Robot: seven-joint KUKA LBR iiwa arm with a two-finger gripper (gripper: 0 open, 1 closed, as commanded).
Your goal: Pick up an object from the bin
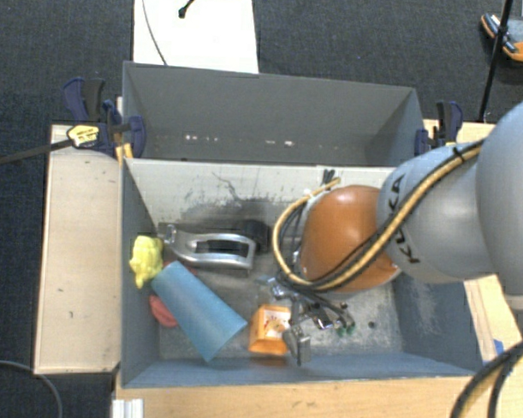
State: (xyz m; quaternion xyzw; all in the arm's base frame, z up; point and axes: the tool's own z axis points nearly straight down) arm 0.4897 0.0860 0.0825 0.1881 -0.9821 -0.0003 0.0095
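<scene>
In the camera view the gripper [302,327] is low in the bin [273,110], near the front wall and a little right of the middle of the floor. An orange box [269,331], small and with a pale patch on its upper face, lies right against the gripper's left side, close to the front wall. Whether they touch cannot be made out, nor whether the box is gripped. The gripper is a dark tangle of metal under the wrist, and whether it stands wide or narrow cannot be told. The orange cover [346,237] on the wrist and the looped cables [286,239] hide the floor behind the gripper, and the grey arm [467,211] covers the bin's right wall and runs out of the picture at the right. Left of the box a blue tube [198,309] lies slantwise on the floor, with its lower end near the box. A red lump [161,311] shows from under the tube's left edge, mostly hidden, so its kind is unclear. A yellow lump [146,258] sits by the left wall, touching the tube's upper end. Behind the tube lies a silver tool [210,247] with a slotted handle; its right end is dark and hard to read. A few small green specks [347,329] are on the gripper's own fittings at its right side.
</scene>
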